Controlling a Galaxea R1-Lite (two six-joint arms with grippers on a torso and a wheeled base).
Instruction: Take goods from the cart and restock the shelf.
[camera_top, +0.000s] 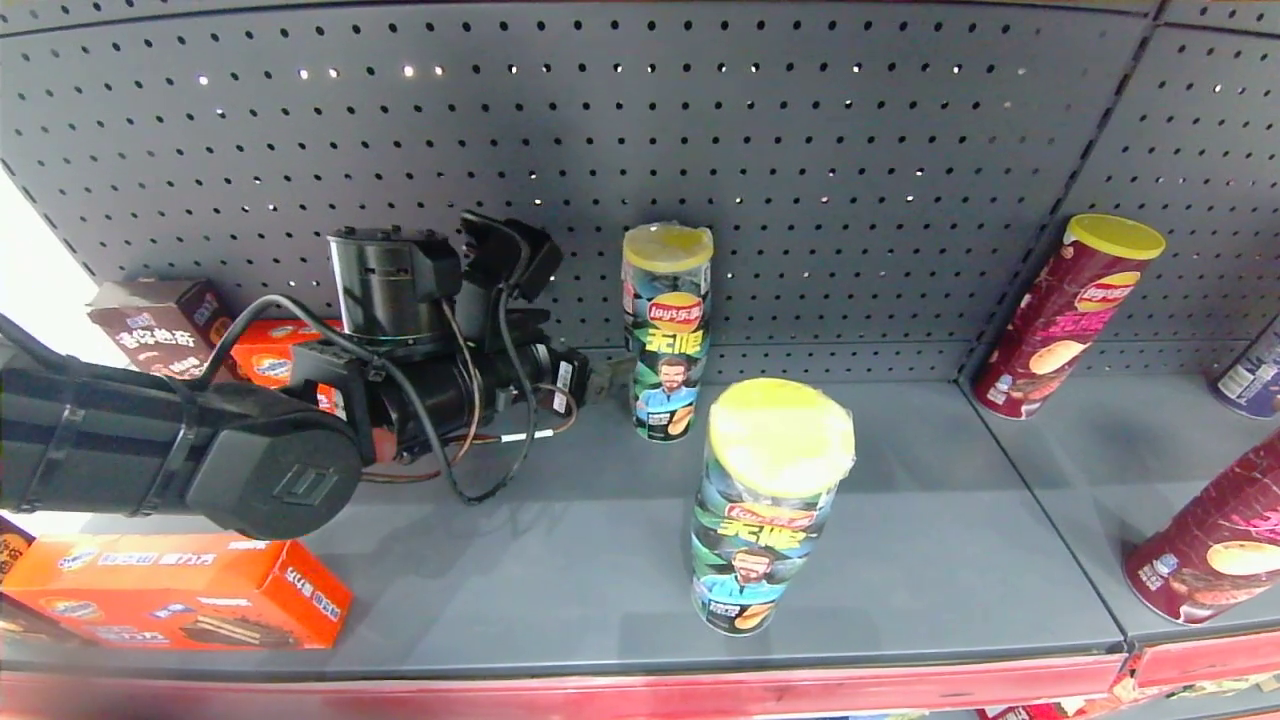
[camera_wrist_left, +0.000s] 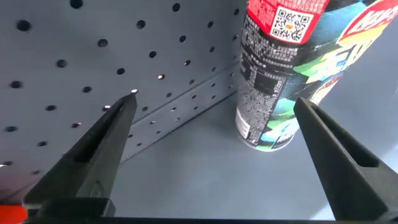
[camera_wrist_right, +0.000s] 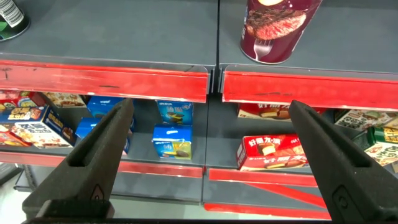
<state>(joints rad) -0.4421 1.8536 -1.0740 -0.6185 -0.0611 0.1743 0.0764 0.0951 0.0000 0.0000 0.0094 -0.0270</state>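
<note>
Two green chip cans with yellow lids stand on the grey shelf (camera_top: 560, 560): one at the back (camera_top: 667, 330), one nearer the front edge (camera_top: 765, 510). My left gripper (camera_top: 603, 378) lies low over the shelf just left of the back can. In the left wrist view its fingers (camera_wrist_left: 93, 155) are spread wide and this gripper (camera_wrist_left: 214, 104) is open and empty, with the back can (camera_wrist_left: 280, 81) upright just beyond the tips. My right gripper (camera_wrist_right: 211, 107) is open and empty, out in front of the red shelf edges (camera_wrist_right: 106, 78).
Orange biscuit boxes (camera_top: 180, 590) and a brown box (camera_top: 150, 320) lie at the shelf's left. Dark red cans (camera_top: 1065, 320) (camera_top: 1210, 545) occupy the right bay, one of them (camera_wrist_right: 280, 28) near the edge. The pegboard wall (camera_top: 800, 150) closes the back. Boxed goods (camera_wrist_right: 174, 134) fill the lower shelf.
</note>
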